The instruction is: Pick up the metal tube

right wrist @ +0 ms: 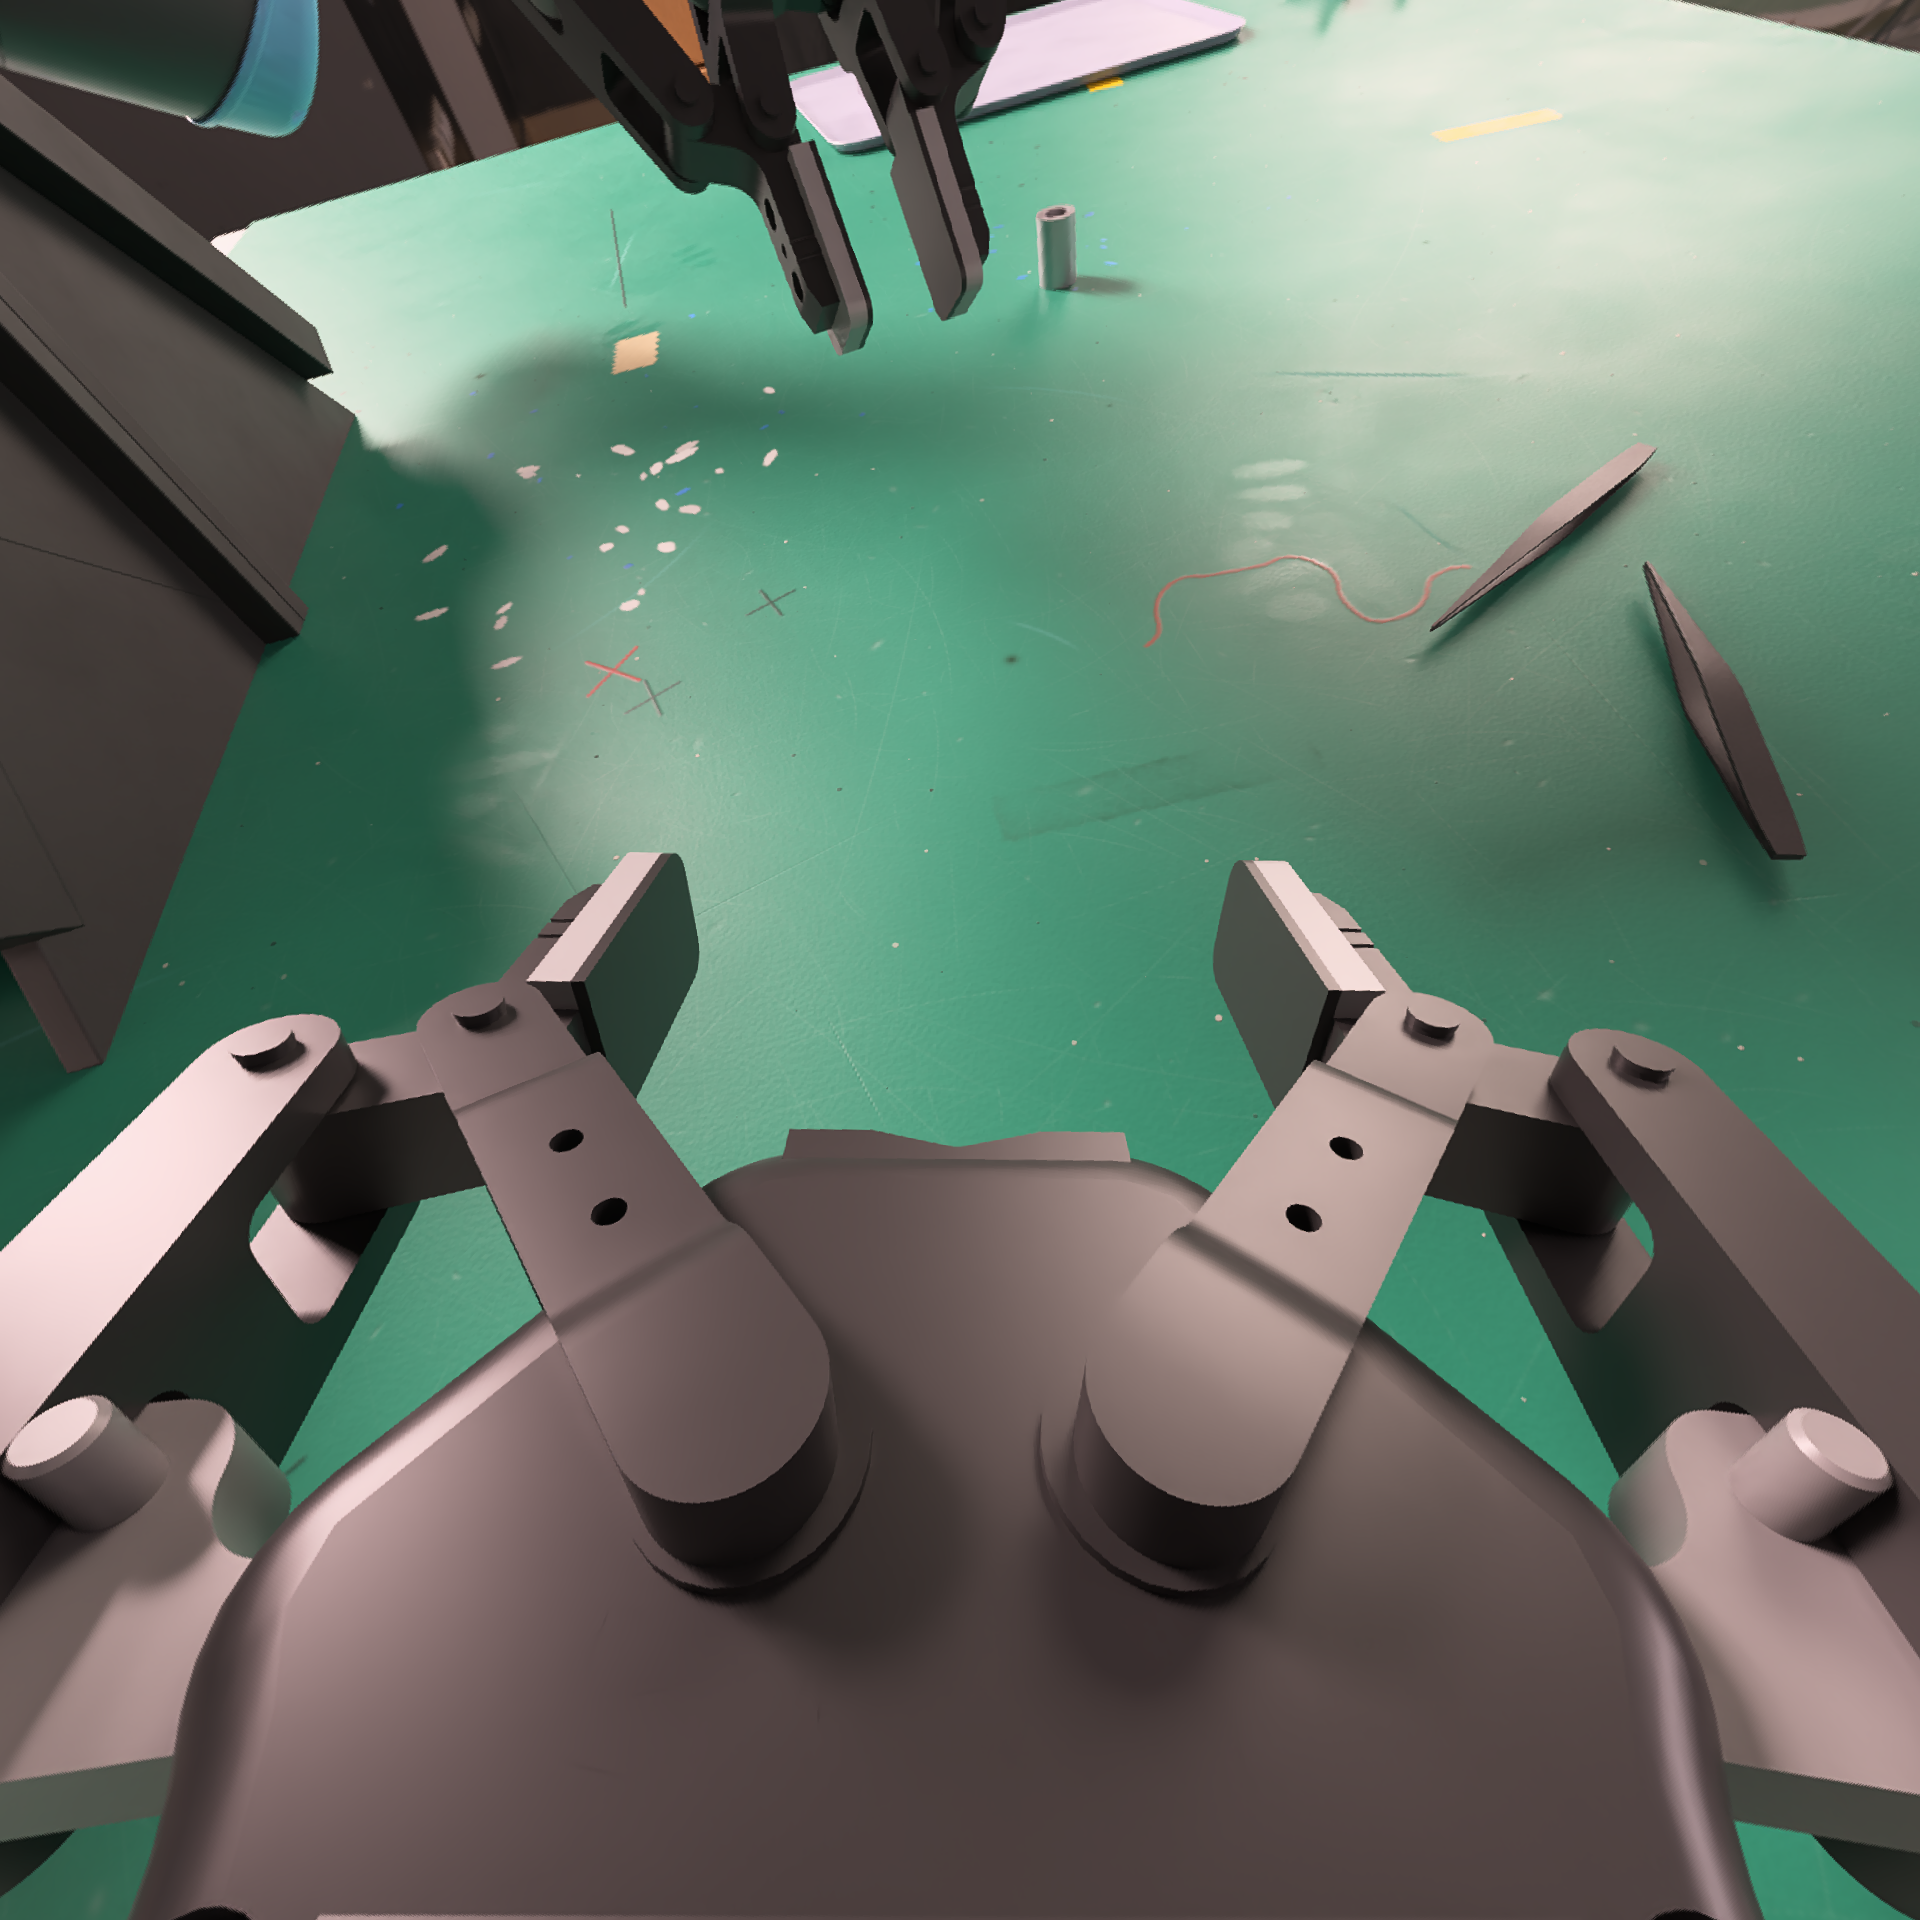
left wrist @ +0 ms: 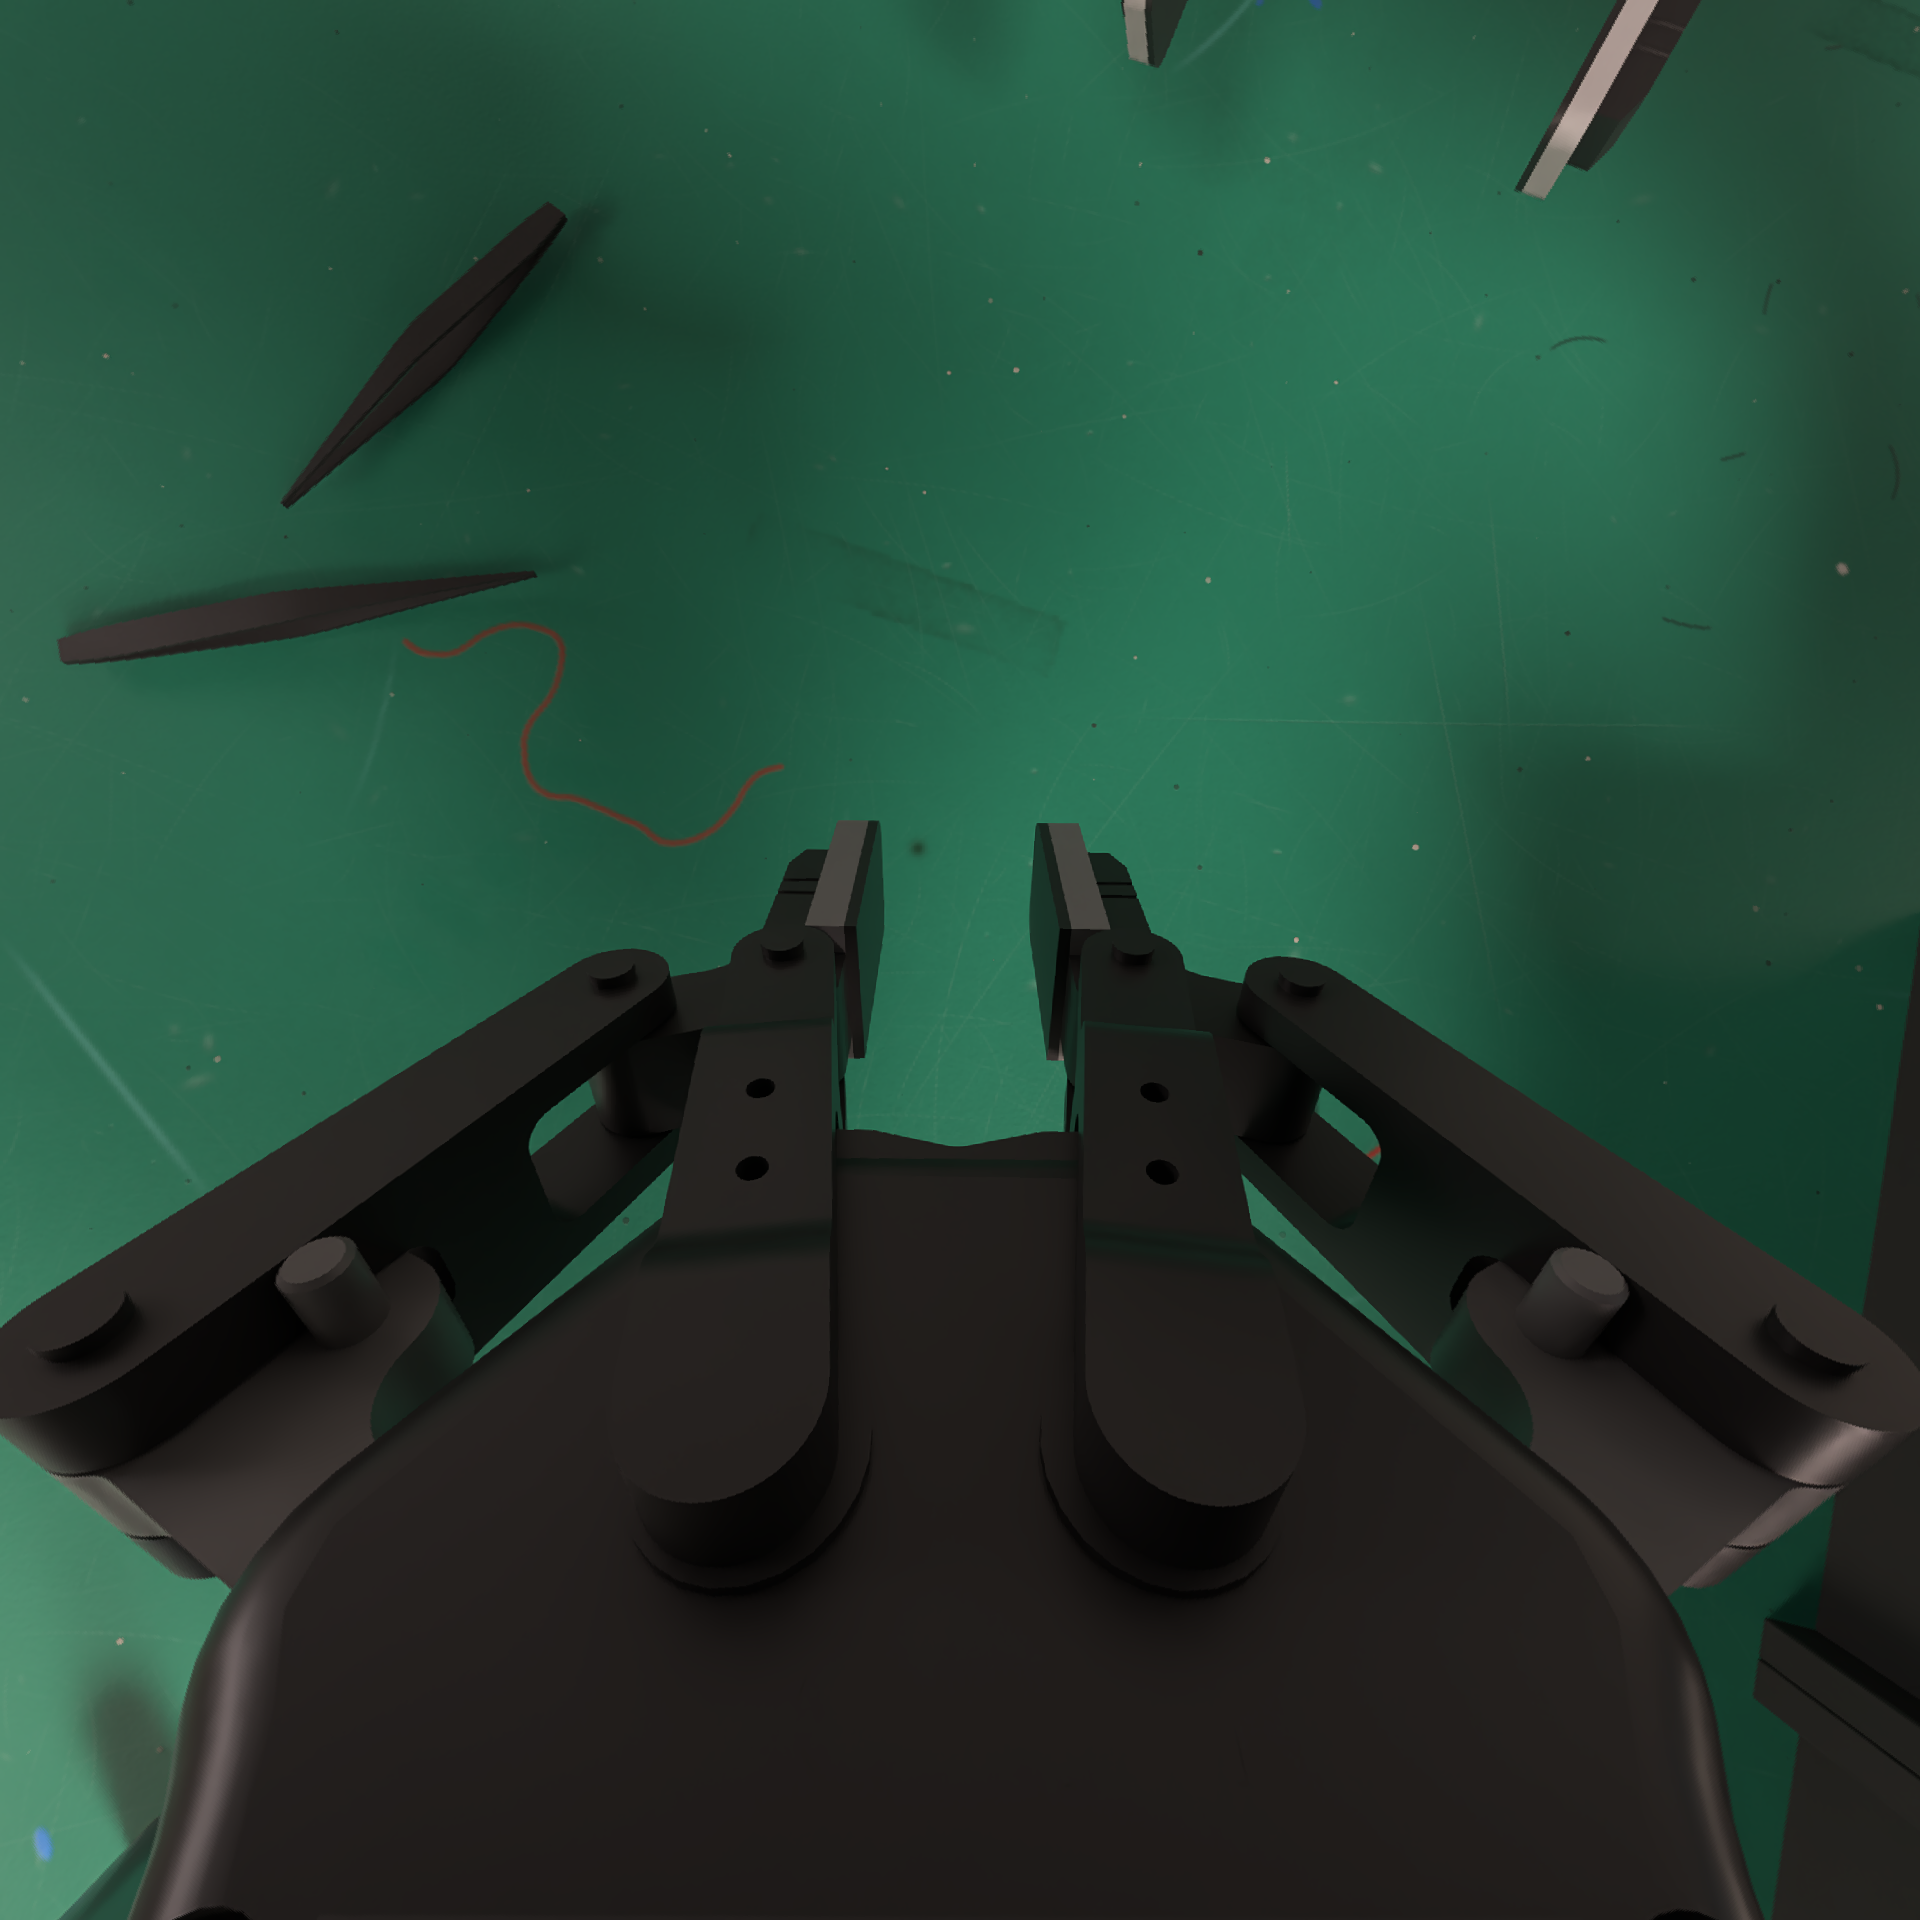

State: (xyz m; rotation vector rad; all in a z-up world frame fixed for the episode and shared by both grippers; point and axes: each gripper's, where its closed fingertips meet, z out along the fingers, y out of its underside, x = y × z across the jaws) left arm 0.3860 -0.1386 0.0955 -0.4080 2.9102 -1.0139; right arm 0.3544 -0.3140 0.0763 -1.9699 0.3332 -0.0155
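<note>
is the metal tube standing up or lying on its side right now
Upright. In the right wrist view the metal tube stands on end on the green mat, its open top showing, apart from the left gripper.

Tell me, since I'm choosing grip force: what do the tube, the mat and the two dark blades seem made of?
Tube: looks like metal, matte pale grey, with a hollow top and soft highlights. Mat: probably rubber or vinyl, green, with scratches, specks and a faint sheen. Blades: dark, flat, tapered to points; matte metal or plastic, the look leaves it open.
</note>
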